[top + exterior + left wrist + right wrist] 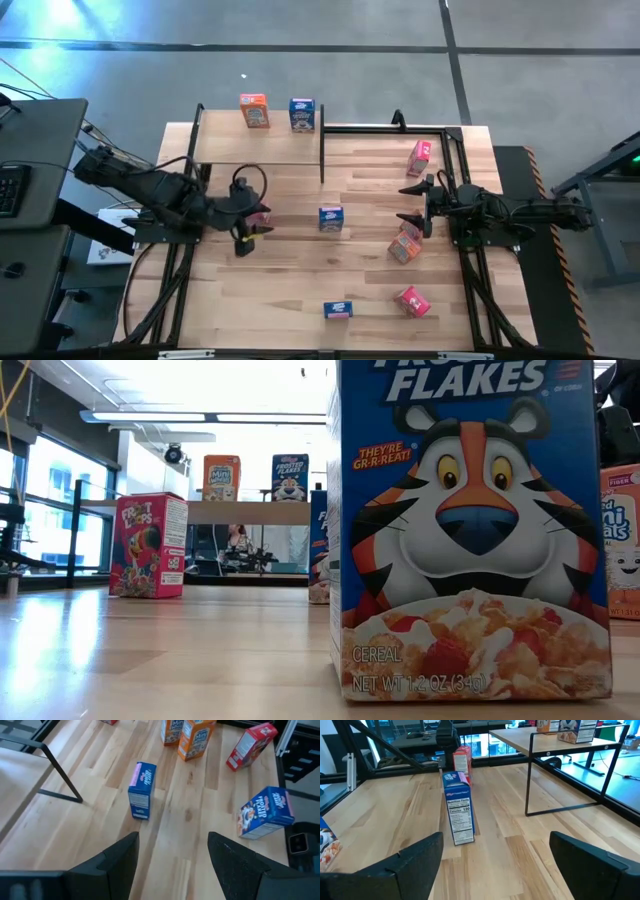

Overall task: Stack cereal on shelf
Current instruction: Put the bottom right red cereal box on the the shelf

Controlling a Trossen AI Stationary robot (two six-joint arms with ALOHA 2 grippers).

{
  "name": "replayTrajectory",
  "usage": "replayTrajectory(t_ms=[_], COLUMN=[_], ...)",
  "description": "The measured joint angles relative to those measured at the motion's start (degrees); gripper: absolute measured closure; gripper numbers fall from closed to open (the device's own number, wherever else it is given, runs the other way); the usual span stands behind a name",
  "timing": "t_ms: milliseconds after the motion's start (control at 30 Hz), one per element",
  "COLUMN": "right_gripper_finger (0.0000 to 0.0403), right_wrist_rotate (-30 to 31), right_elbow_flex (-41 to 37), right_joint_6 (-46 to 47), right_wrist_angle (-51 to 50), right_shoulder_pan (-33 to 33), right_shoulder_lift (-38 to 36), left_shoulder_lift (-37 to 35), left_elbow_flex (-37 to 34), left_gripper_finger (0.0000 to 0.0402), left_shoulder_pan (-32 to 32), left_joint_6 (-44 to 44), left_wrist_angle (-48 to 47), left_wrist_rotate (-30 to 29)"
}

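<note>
Shelf (262, 150) sits at the far left of the desk (300, 280), with an orange box (254, 110) and a blue box (302, 114) standing side by side on its board.

Left pincer (243, 233) hovers over the desk just in front of the shelf. In the high view a pink-red box (262, 216) shows right at its fingers, maybe between them; the left wrist view shows nothing between the fingers (111, 865), which stand moderately apart, so I cannot tell whether it is held.

Right pincer (412, 203) is over the right side of the desk, jaws wide and holding nothing. An orange box (405, 246) lies tilted just beside it on the near side, and a second pink-red box (420, 156) stands beyond it near the far right corner.

Centre blue box (331, 217) stands upright between the two pincers, apart from both; the right wrist view faces it straight on (458, 809).

Near the front edge: another blue box (338, 309) and a third pink-red box (413, 301), both well clear of either pincer.
</note>
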Motion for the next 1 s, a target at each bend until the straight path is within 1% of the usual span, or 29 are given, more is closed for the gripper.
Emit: replayTrajectory(t_ms=[200, 333, 467, 533, 600, 667, 833, 1000], right_gripper_finger=[0.0045, 0.0045, 0.0045, 0.0045, 0.0045, 0.0045, 0.0045, 0.0045], right_wrist_rotate=[-0.01, 0.07, 0.91, 1.18, 3.61, 7.45, 15.45, 18.19], right_elbow_flex=[0.00, 0.00, 0.00, 0.00, 0.00, -0.01, 0.00, 0.13], right_joint_6=[-0.02, -0.02, 0.15, 3.44, 10.53, 15.02, 15.70, 14.96], right_wrist_angle=[-0.02, 0.00, 0.15, 1.67, 5.40, 9.87, 21.89, 32.23], right_shoulder_pan=[-0.13, -0.13, -0.13, -0.13, -0.12, -0.13, -0.13, -0.13], right_shoulder_lift=[0.00, 0.00, 0.02, 0.04, 0.02, 0.02, 0.02, 0.00], left_shoulder_lift=[0.00, 0.00, 0.00, 0.00, 0.00, 0.00, 0.02, 0.02], left_elbow_flex=[0.00, 0.00, 0.00, 0.00, 0.00, 0.00, 0.00, 0.00], left_gripper_finger=[0.0174, 0.0174, 0.0174, 0.0174, 0.0174, 0.0174, 0.0174, 0.0174], left_shoulder_pan=[-3.60, -5.17, -5.28, -4.94, -4.51, -3.96, -2.72, -1.52], left_joint_6=[-5.13, -5.46, -5.41, -4.59, -4.06, -4.03, -2.52, -1.35], left_wrist_angle=[-0.76, -0.79, -0.78, -0.77, -0.77, -0.77, -0.75, -0.76], left_wrist_rotate=[-3.19, -5.37, -7.01, -7.19, -7.19, -7.21, -7.32, -7.29])
